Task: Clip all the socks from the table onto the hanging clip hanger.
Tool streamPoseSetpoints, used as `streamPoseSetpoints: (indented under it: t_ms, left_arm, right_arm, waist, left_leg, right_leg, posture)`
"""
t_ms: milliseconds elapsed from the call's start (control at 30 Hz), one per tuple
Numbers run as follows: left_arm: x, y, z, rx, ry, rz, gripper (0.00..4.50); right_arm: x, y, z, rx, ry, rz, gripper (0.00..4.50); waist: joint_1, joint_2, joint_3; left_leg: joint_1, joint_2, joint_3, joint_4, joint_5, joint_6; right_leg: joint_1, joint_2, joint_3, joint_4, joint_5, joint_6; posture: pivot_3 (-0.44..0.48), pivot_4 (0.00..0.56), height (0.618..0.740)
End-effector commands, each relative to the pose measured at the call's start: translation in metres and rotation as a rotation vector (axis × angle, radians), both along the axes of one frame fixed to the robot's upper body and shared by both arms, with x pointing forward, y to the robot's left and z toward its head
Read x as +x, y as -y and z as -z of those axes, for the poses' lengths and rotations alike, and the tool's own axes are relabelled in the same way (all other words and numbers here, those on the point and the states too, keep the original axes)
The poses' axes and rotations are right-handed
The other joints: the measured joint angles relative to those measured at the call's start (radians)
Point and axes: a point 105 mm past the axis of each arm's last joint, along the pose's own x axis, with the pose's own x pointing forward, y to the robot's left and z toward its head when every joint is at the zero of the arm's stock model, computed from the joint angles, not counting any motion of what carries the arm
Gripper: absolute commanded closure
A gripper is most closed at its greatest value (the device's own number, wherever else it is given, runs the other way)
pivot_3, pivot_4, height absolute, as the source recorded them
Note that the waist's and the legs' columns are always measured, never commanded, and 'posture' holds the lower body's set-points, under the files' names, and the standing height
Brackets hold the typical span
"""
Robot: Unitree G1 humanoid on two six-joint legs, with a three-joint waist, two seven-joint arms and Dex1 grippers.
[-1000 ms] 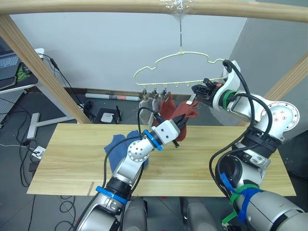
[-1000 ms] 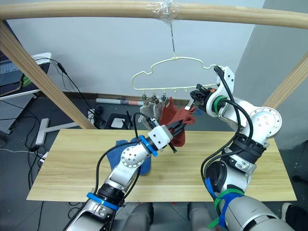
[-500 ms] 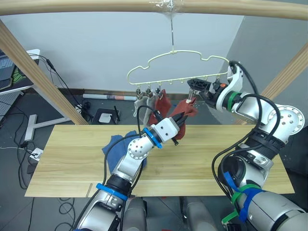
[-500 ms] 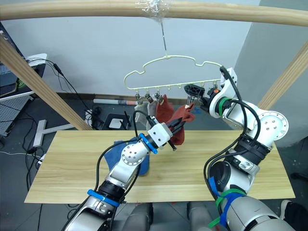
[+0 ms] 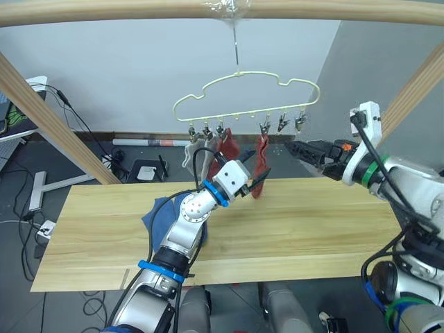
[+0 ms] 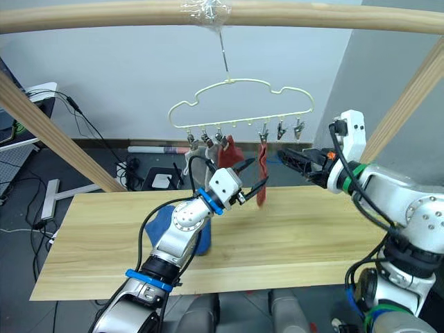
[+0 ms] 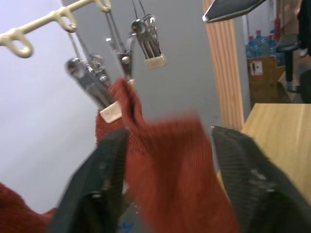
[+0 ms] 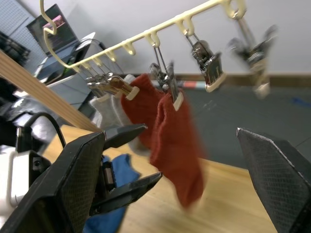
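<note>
The pale yellow clip hanger (image 5: 238,72) hangs from the top pole. Its clips hold light grey socks (image 5: 190,154), one rust-red sock (image 5: 229,147) and a second rust-red sock (image 5: 261,166) on the fourth clip. My left gripper (image 5: 255,175) is open, with its fingers (image 7: 112,160) on either side of that second red sock (image 7: 165,160). My right gripper (image 5: 295,148) stands open, off to the right of the hanger and apart from it. Two clips (image 8: 209,68) at the right end are bare. Blue socks (image 5: 158,215) lie on the table (image 5: 312,222) under my left arm.
Round pale wooden poles frame the space: a top beam (image 5: 139,10), a slanted pole on the left (image 5: 48,118) and one on the right (image 5: 416,90). Cables and small boxes lie on the floor (image 5: 149,166) behind the table.
My left gripper has opened and let go of the second red sock, which now hangs straight from its clip. My right gripper opened and drew back to the right. The camera has shifted.
</note>
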Motion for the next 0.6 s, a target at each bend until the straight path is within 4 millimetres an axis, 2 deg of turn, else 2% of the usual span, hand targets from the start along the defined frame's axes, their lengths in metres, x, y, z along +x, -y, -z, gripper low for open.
streamPoseSetpoints:
  t_ms: [33, 67, 100, 167, 200, 300, 467, 567, 600]
  left_arm:
    - [-0.003, -0.016, -0.01, -0.025, -0.005, -0.006, 0.28]
    - [-0.005, -0.023, -0.013, -0.031, -0.022, -0.006, 0.02]
    - [-0.007, -0.027, -0.014, -0.035, -0.034, -0.004, 0.02]
    - [-0.013, -0.037, -0.019, -0.023, -0.041, 0.003, 0.0]
    - [-0.017, -0.045, -0.022, -0.001, -0.035, 0.003, 0.0]
    - [-0.027, -0.066, -0.035, 0.036, -0.026, -0.002, 0.0]
    - [-0.033, -0.073, -0.046, 0.049, -0.026, -0.006, 0.0]
    - [-0.032, -0.075, -0.05, 0.054, -0.015, -0.026, 0.0]
    - [-0.032, -0.076, -0.051, 0.056, -0.012, -0.03, 0.0]
  right_arm:
    - [-0.004, -0.014, -0.003, -0.075, 0.154, 0.013, 0.0]
    - [-0.002, -0.014, 0.0, -0.1, 0.197, 0.051, 0.0]
    - [0.0, -0.014, 0.002, -0.119, 0.232, 0.076, 0.0]
    - [0.003, -0.014, 0.003, -0.139, 0.312, 0.128, 0.37]
    - [0.006, -0.015, 0.005, -0.154, 0.351, 0.17, 0.58]
    - [0.017, -0.026, 0.007, -0.18, 0.439, 0.25, 1.63]
    - [0.026, -0.029, 0.003, -0.12, 0.484, 0.305, 1.63]
    - [0.036, -0.032, 0.006, -0.124, 0.49, 0.333, 2.52]
    - [0.038, -0.032, 0.007, -0.127, 0.493, 0.341, 2.52]
  waist:
    - [-0.006, 0.0, 0.0]
    - [-0.006, 0.0, 0.0]
    - [-0.006, 0.0, 0.0]
    - [-0.004, 0.0, 0.0]
    - [-0.003, 0.0, 0.0]
    - [-0.005, 0.0, 0.0]
    - [0.011, 0.0, 0.0]
    - [0.024, 0.0, 0.001]
    - [0.026, 0.0, 0.001]
  left_leg:
    - [0.0, 0.0, 0.0, 0.0, 0.0, 0.0]
    - [0.0, 0.0, 0.0, 0.0, 0.0, 0.0]
    - [0.0, 0.0, 0.001, 0.0, 0.0, 0.0]
    - [0.0, 0.0, 0.001, 0.0, 0.0, 0.0]
    - [0.0, 0.0, 0.0, 0.0, 0.0, 0.0]
    - [0.0, 0.001, 0.002, -0.001, 0.0, 0.0]
    - [-0.001, 0.001, 0.002, 0.0, 0.0, 0.0]
    - [-0.002, 0.001, 0.002, 0.0, 0.0, 0.0]
    - [-0.002, 0.001, 0.002, -0.001, 0.0, 0.0]
  right_leg:
    - [0.0, 0.0, 0.0, 0.0, 0.0, 0.0]
    - [-0.001, 0.0, 0.001, 0.001, 0.0, 0.0]
    - [-0.001, 0.0, 0.001, 0.001, 0.0, 0.0]
    - [-0.001, 0.0, 0.001, 0.001, 0.0, 0.0]
    - [-0.001, 0.0, 0.001, 0.0, 0.0, 0.0]
    - [-0.004, 0.0, 0.002, 0.001, 0.0, 0.0]
    - [-0.004, 0.001, 0.002, 0.001, 0.0, 0.0]
    - [-0.004, 0.0, 0.002, 0.0, 0.0, 0.0]
    - [-0.004, 0.0, 0.002, 0.0, 0.0, 0.0]
  posture:
    - [-0.045, 0.229, 0.74]
    - [-0.038, 0.232, 0.74]
    - [-0.038, 0.232, 0.74]
    - [-0.025, 0.236, 0.74]
    - [-0.007, 0.239, 0.74]
    - [0.016, 0.244, 0.74]
    - [0.031, 0.248, 0.74]
    - [0.053, 0.248, 0.74]
    - [0.053, 0.248, 0.74]
